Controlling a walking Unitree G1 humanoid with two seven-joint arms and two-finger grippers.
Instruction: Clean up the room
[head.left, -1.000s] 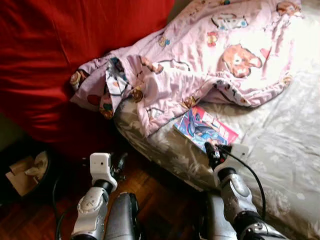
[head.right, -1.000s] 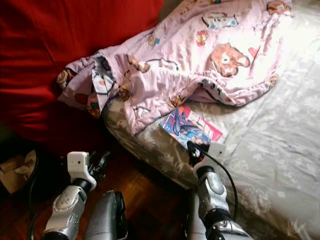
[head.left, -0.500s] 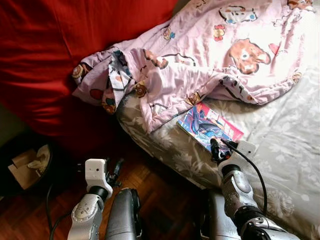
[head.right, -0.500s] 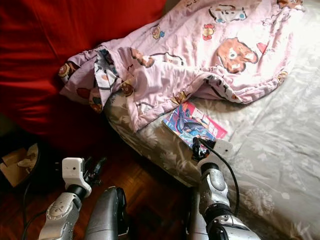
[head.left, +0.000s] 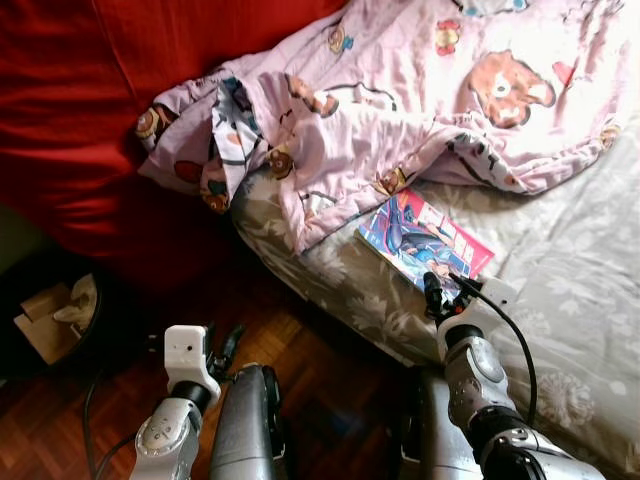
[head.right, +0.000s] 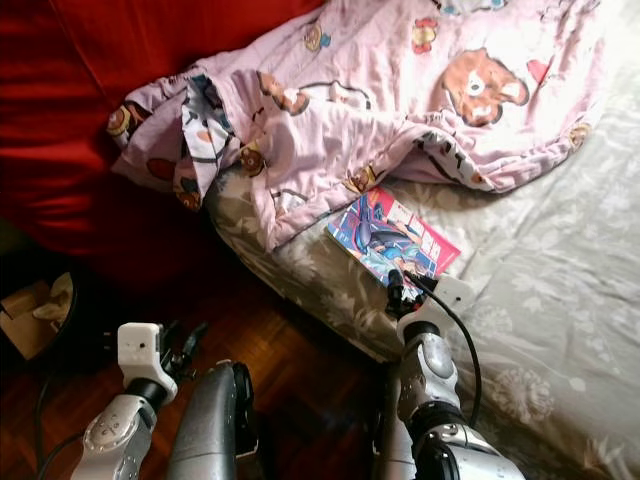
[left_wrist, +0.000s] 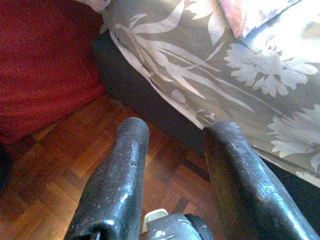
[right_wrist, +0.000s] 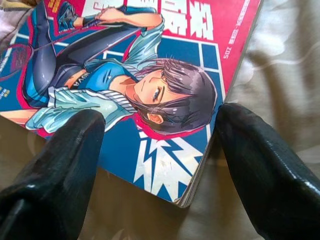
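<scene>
The right tool (head.left: 437, 291) has shifted only a little over the bed in the last second, and its spread fingers (right_wrist: 55, 165) now stand either side of the near corner of the comic (head.left: 425, 240). It grasps nothing: in the right wrist view one finger lies over the cover's lower edge, the other just beside the spine on the sheet, with the corner in the gap between them. The comic lies flat on the bed (head.left: 570, 300), just ahead of this tool, its far end close under the hem of the pink blanket (head.left: 400, 110), which is rumpled beyond it. The camera has also shifted a little, so the whole scene sits differently, but the comic itself appears not to have moved on the sheet.

The approach looks nearly done, then; what remains is to settle lower and close on the corner, which may be awkward with a thin book lying flat on soft bedding.

The left tool (left_wrist: 175, 165), fingers apart and empty, hangs low over the wood floor (left_wrist: 60, 165) beside the bed's side, idle.
</scene>
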